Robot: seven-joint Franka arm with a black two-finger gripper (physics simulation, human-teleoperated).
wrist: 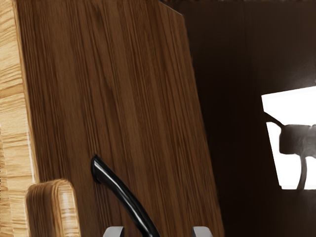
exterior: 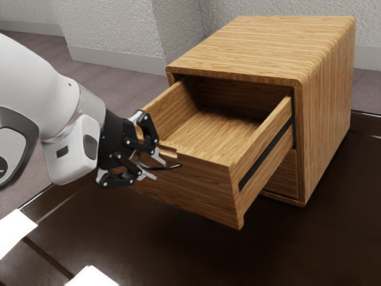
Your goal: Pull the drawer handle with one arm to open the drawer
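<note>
Top drawer [exterior: 196, 185] pulled well out of the wooden cabinet [exterior: 321, 113] on the dark table [exterior: 178, 250]; inside, plain wooden floor and walls on show. Curved black handle [exterior: 168, 167] [wrist: 123, 197] on the drawer's front, lying between the gripper [exterior: 152, 165] fingers, spread slightly apart, not clamping it.

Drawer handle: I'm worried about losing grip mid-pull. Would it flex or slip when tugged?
The handle is a thin black arch that holds an even curve, so it is probably stiff. Its glossy highlight suggests it may be slippery. The drawer already stands far out, so it likely slides without much resistance.
</note>
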